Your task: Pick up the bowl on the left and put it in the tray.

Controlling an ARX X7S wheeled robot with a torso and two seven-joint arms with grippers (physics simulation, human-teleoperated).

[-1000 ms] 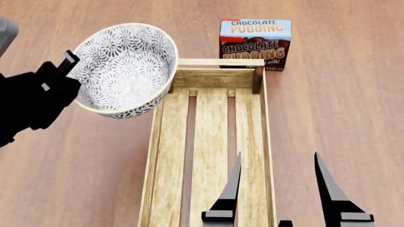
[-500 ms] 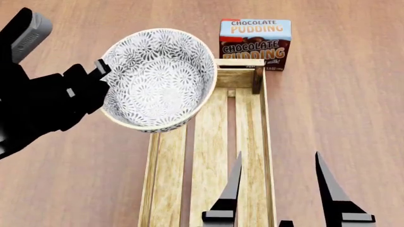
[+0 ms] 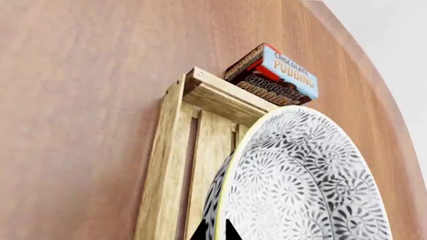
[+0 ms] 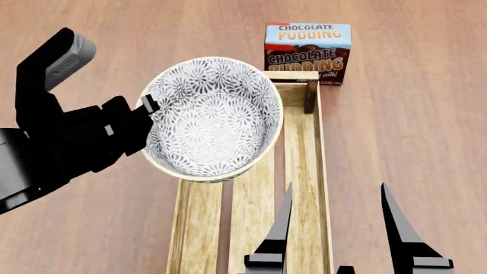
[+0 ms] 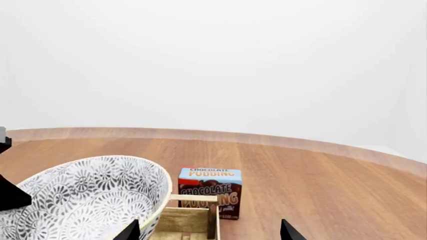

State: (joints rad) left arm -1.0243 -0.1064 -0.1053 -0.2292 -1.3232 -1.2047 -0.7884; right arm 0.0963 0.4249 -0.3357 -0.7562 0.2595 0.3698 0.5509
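The bowl, white with a dense grey-blue floral pattern, hangs tilted in the air over the far left part of the tray. My left gripper is shut on the bowl's left rim. In the left wrist view its two black fingertips pinch the bowl wall, with the tray below. My right gripper stands open over the tray's near end, holding nothing. From the right wrist view the bowl shows at one side, above the tray.
A chocolate pudding box stands upright just behind the tray's far end, also seen as the pudding box and the pudding box in the wrist views. Brown wooden tabletop surrounds the tray on all sides.
My left arm has carried the bowl rightward and nearer, from beside the tray's far left corner to over the tray. The right gripper has not moved.
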